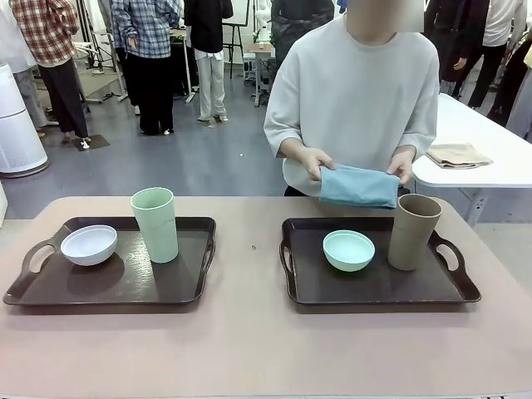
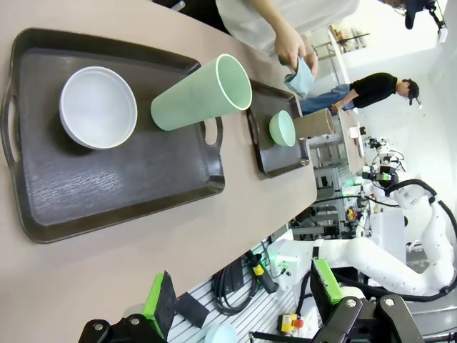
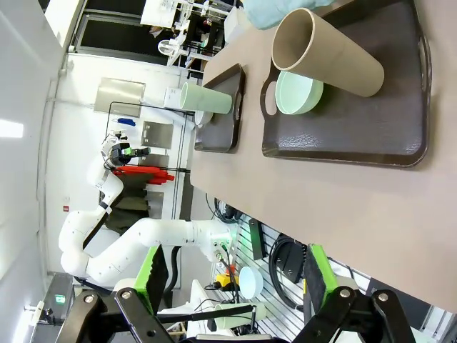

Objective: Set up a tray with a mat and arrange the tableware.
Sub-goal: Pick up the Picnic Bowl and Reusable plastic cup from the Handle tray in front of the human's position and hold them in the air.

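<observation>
Our left gripper (image 2: 243,289) and right gripper (image 3: 234,275) hung with jaws apart, empty. The person's hands (image 1: 314,160) were clamped on the folded blue cloth mat (image 1: 359,186) at the far edge of the tabletop (image 1: 249,349), just behind the right dark brown plastic tray (image 1: 432,287). We reckoned the mint green round bowl (image 1: 348,249) and tall brown handleless cup (image 1: 413,232) should clear that tray first, so the mat would lie flat.
</observation>
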`<state>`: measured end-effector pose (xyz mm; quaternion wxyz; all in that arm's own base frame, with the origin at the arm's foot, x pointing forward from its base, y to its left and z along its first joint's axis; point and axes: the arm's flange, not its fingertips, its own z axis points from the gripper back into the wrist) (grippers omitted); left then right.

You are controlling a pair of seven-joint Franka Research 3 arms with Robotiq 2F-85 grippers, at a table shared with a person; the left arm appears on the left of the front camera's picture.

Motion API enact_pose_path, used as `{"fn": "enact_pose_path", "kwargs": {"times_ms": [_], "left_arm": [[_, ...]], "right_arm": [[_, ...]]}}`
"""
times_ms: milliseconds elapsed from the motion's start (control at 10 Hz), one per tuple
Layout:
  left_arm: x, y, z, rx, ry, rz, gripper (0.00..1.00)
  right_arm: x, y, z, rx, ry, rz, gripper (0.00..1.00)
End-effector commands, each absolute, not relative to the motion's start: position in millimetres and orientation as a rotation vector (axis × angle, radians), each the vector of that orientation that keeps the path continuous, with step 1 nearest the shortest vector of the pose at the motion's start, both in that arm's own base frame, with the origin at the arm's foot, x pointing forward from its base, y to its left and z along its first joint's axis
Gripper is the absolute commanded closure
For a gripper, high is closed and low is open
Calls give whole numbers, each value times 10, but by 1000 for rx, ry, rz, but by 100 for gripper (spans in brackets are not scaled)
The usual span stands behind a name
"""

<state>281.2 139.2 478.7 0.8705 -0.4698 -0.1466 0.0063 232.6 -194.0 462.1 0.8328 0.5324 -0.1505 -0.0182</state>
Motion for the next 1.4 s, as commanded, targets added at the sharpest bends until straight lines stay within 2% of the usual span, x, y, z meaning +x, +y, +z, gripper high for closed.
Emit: {"fn": "enact_pose_path", "kwargs": {"times_ms": [0, 1000, 1200, 1300], "left_arm": [[2809, 1403, 4788, -995, -314, 9, 0], [2812, 1393, 4787, -982, -307, 14, 0], [2969, 685, 4996, -916, -213, -144, 0], [2984, 316, 5221, -843, -220, -202, 0]], "right_arm": [[2321, -1945, 4636, 1141, -333, -26, 0], [2326, -1940, 4621, 1128, -319, -38, 0], [2694, -1832, 4797, 1115, -367, 327, 0], [2884, -1804, 4897, 926, -427, 561, 0]]}}
